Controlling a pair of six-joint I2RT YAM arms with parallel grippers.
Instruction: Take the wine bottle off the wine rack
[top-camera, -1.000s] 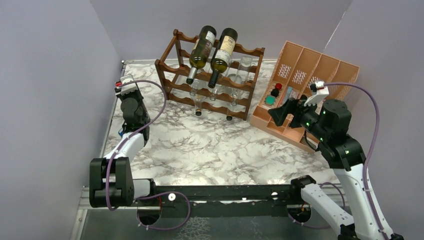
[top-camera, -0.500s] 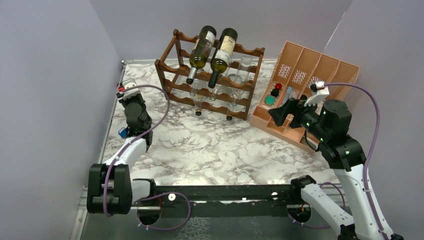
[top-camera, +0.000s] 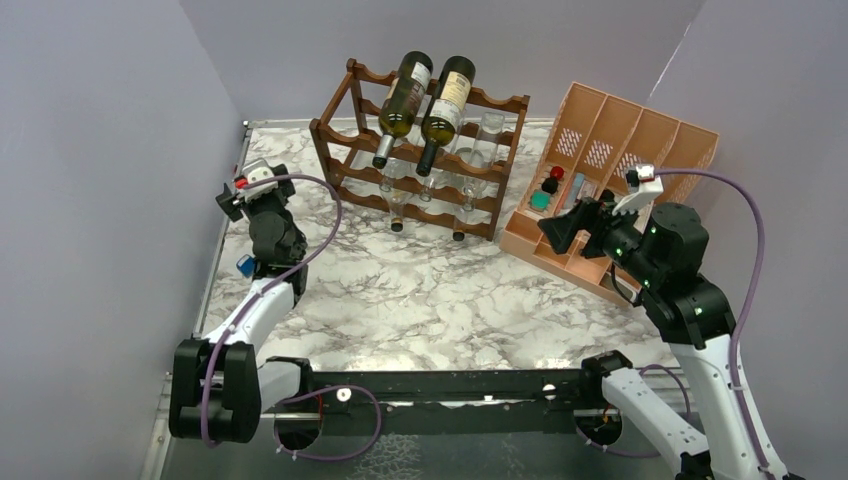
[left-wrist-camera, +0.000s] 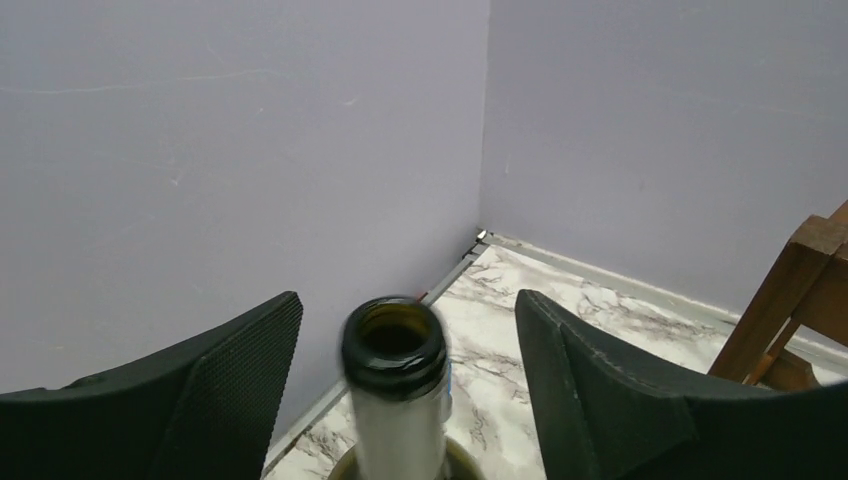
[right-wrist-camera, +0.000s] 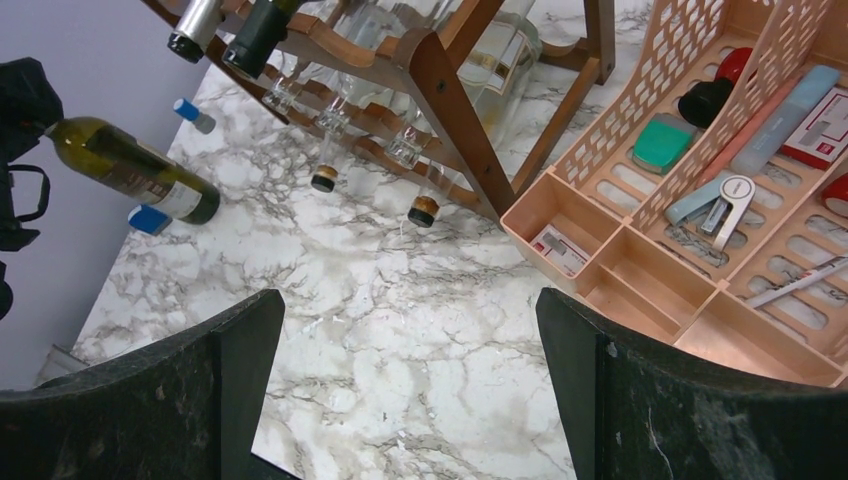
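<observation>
Green glass is showing between the jaws of our left gripper, which are standing apart, clear of the neck. The wine bottle is resting at the table's left edge, well apart from the wine rack, so no grip seems needed. Our right gripper is hovering wide apart, empty.

The white-and-black left arm stretches forward along the left edge, forearm sloping upward. Its wrist is bent so that the black two-finger left gripper points towards the far left corner, and its textured fingers stand apart. From above, that gripper seems half hidden beneath its own wrist. The white-and-black right arm rears high on the right, elbow raised. Its black two-finger right gripper aims leftward and down, jaws spread wide.
</observation>
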